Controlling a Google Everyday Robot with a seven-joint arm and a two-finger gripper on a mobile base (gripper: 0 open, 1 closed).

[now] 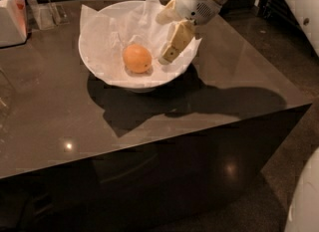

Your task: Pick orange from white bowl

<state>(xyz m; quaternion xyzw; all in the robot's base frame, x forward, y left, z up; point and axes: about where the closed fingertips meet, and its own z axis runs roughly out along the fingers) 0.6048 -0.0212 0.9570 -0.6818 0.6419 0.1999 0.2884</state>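
Note:
The orange (137,58) lies in the middle of the white bowl (97,65), on its crumpled white paper lining. The bowl stands at the back middle of the dark table (209,96). My gripper (165,38) reaches in from the upper right and hangs over the bowl's right side, just right of the orange and not touching it. It is open and empty. One beige finger (174,43) points down toward the paper, its tip close to the orange's right side.
A white boxy appliance (10,22) stands at the table's back left corner, with a clear container (46,14) beside it. The table's front and right edges drop to the floor. White robot body parts show at the right edge (299,7) and the bottom right (305,201).

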